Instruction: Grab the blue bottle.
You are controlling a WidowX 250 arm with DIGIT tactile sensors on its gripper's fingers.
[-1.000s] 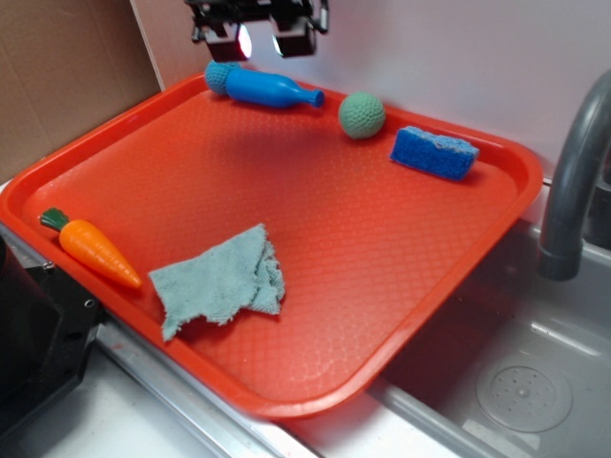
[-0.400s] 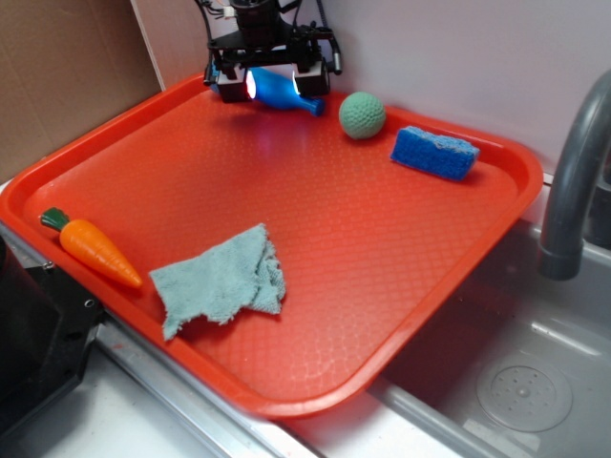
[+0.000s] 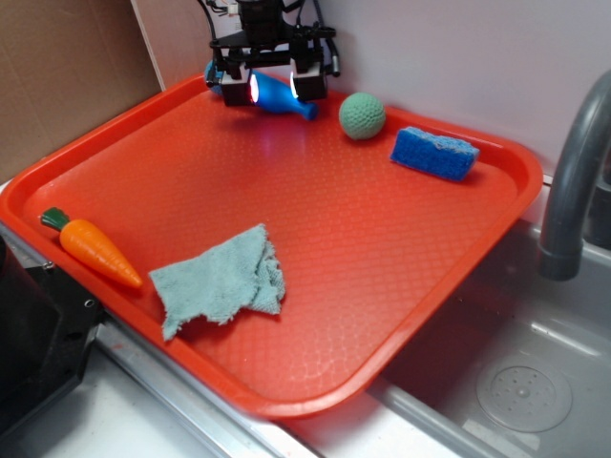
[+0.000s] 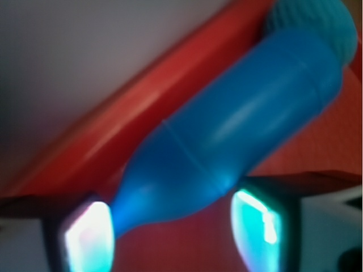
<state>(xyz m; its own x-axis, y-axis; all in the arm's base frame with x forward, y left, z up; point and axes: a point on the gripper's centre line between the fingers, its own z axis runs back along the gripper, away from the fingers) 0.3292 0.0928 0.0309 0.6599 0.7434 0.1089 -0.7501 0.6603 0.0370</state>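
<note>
Gripper (image 3: 272, 88) sits low at the far-left corner of your red tray (image 3: 286, 382), fingers spread either side of the blue bottle (image 3: 283, 95), not clamped. You see the bottle lying on its side, neck toward the green crocheted ball (image 3: 362, 114); its base meets a teal ball (image 4: 317, 22).

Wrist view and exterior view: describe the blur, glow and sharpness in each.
Wrist view: the blue bottle is soft and blurred, the fingers glow cyan. Exterior view: sharp and evenly lit, with white-pink glow beside the bottle and dull sheen on the tray.
</note>
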